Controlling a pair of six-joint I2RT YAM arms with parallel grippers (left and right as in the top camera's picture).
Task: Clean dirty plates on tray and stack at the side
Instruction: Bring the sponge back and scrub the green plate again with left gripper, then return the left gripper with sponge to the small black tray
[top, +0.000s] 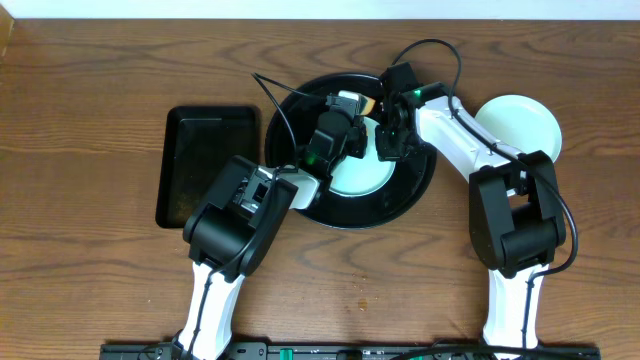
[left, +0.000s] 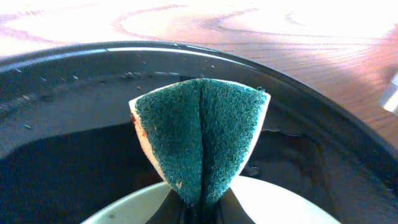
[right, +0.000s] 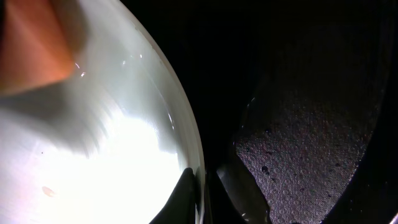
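Wood-grain table (top: 80, 120) is seen from overhead, with an apparently clean second plate (top: 520, 125) set at its right side and one plate (top: 360, 178) left in the tray (top: 400, 195). Only the wrist views show that the left pincer (left: 202, 214) is clamped on a sponge (left: 199, 137) and the right pincer (right: 208, 199) is closed on that plate's rim.

Centre: dark green fibrous scouring sponge (left: 199, 143), folded down the middle, pale backing edge showing on its left, pinched from below by the closed left gripper (left: 200, 210). Near edge: rim of a pale round plate (left: 280, 208). Both sit inside the large glossy black round tray (left: 298, 81), which has small specks on its wall. Brown wooden table (left: 280, 31) lies beyond the far rim.
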